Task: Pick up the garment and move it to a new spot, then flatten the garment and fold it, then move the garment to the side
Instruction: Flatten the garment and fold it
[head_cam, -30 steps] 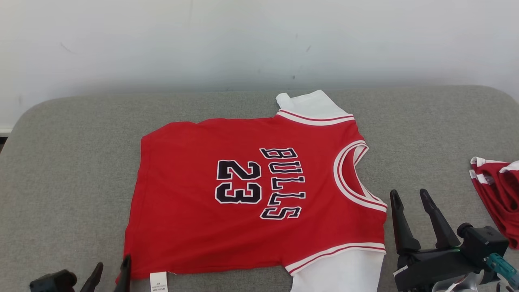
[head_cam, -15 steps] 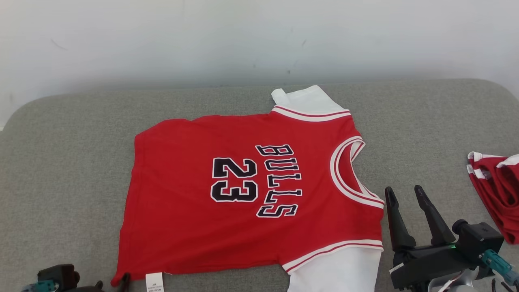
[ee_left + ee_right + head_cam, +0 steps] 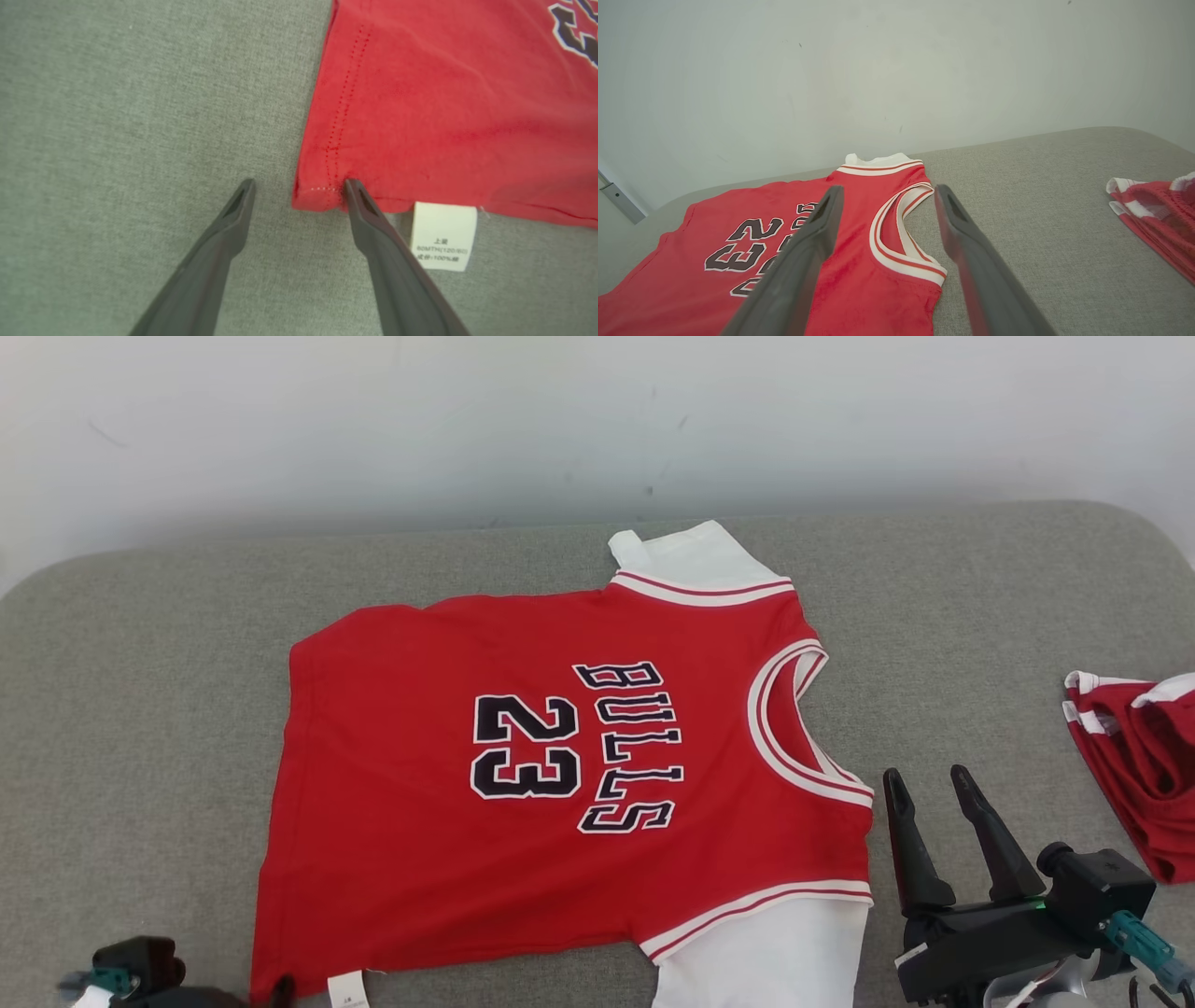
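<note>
On the grey cushion [image 3: 140, 709], mid head view: red Bulls 23 jersey [image 3: 560, 775], lying flat, print up. Neckline faces 3 o'clock, hem 9 o'clock. White sleeves [image 3: 695, 560] stick out at 12 and 5; the 12 o'clock one has a turned-over tip.

Left gripper [image 3: 299, 183] at the jersey's 7 o'clock hem corner, fingers spread, corner lying between the tips. One tip sits right at the hem edge, just beside the care label [image 3: 444, 235]. Cannot tell whether it presses the cloth.

Right gripper [image 3: 926, 773] at 4 o'clock, fingers spread, holding nothing, near the shoulder strap but apart from it.

Second red garment [image 3: 1134, 765] at 3 o'clock, well apart.

Risks, as judged:
- The pinch takes only the top layer, so the jersey opens up when lifted.
- A tip pushes the corner along the soft cushion, bunching the hem.
- The label gets caught instead of the hem, giving a weak hold.
- One-cornered lift: with the right side not gripped, the jersey swings and creases.
- The loose sleeves fold under.
</note>
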Motion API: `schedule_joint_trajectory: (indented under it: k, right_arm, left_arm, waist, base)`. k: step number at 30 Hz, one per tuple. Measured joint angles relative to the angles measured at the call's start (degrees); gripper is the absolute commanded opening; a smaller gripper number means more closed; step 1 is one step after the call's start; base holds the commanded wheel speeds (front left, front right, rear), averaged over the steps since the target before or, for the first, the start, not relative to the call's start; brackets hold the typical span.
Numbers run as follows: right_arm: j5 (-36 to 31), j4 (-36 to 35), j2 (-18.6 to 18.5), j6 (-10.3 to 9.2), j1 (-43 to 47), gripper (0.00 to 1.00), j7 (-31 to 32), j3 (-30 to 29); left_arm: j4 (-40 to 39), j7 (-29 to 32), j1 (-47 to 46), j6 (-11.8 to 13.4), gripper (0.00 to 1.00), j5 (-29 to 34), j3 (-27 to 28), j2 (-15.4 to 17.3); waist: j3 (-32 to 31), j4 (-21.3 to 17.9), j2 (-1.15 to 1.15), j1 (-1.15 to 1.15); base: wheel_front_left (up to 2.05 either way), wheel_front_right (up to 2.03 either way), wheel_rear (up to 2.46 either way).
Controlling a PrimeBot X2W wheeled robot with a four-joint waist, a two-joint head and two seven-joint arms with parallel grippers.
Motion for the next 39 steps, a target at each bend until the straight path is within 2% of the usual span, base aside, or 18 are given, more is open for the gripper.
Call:
schedule_joint_trajectory:
  k: [1, 2, 4, 5, 10, 15, 22, 27, 34, 39]
  right_arm:
    - [0.0, 0.0, 0.0, 0.00, 0.0, 1.00, 0.0, 0.0]
    - [0.0, 0.0, 0.0, 0.02, 0.0, 1.00, 0.0, 0.0]
    - [0.0, 0.2, 0.0, 0.03, 0.0, 1.00, 0.0, 0.1]
    - [0.0, 0.3, 0.0, 0.05, 0.0, 1.00, 0.0, 0.2]
    - [-0.6, 2.3, -1.1, 0.73, 0.6, 1.00, 3.9, 2.2]
    - [1.1, 2.5, -2.9, 1.81, 4.4, 1.00, 11.7, 3.2]
    - [3.0, -1.5, -4.9, 1.94, 9.8, 1.00, 21.8, 3.7]
    - [5.4, -3.8, -5.1, 1.96, 13.7, 1.00, 30.0, 6.4]
    - [5.7, -6.6, -5.4, -1.43, 14.5, 1.00, 36.7, 5.5]
    - [5.7, -8.7, -6.0, -3.16, 14.4, 1.00, 40.1, 4.8]
  left_arm:
    - [0.1, 0.2, -0.3, 0.0, 0.76, 0.0, 0.0, 0.0]
    - [0.1, 0.3, -0.7, 0.0, 0.48, 0.0, -0.1, 0.0]
    - [0.1, 0.6, -1.0, 0.0, 0.22, 0.0, -0.3, -0.1]
    - [0.1, 0.7, -1.0, 0.0, 0.00, 0.0, -0.4, -0.1]
    - [0.1, 1.1, -1.6, -0.1, 0.00, 0.0, -0.9, -0.3]
    - [0.0, 1.4, -1.7, -0.5, 0.00, 0.0, -1.2, -0.3]
    - [-0.1, 1.4, -1.6, -0.5, 0.00, 0.0, -1.6, -0.5]
    - [-0.1, 1.5, -1.7, -0.5, 0.00, 0.0, -2.0, -0.9]
    - [-0.4, 1.5, -1.7, -0.6, 0.00, 0.0, -2.0, -0.9]
    - [-1.0, 1.5, -1.7, -0.6, 0.00, 0.0, -2.2, -1.0]
  waist:
    - [0.1, 0.0, 0.00, 0.00]
    - [0.1, 0.0, 0.00, 0.00]
    - [0.2, 0.0, 0.00, 0.00]
    - [0.3, 0.0, 0.00, 0.00]
    - [0.6, 0.2, 0.00, 0.00]
    - [0.8, 0.5, 0.00, 0.00]
    - [1.2, 0.6, 0.00, 0.00]
    - [1.4, 0.9, 0.00, -0.01]
    - [1.8, 1.1, 0.00, -0.01]
    - [2.9, 1.3, 0.00, -0.01]
  base:
    - [0.00, 0.00, 0.00]
    - [0.00, 0.00, 0.00]
    - [0.00, 0.00, 0.00]
    - [0.00, 0.00, 0.00]
    - [0.00, 0.00, 0.00]
    - [0.00, 0.00, 0.00]
    - [0.00, 0.00, 0.00]
    - [0.00, 0.00, 0.00]
    - [0.00, 0.00, 0.00]
    - [0.00, 0.00, 0.00]
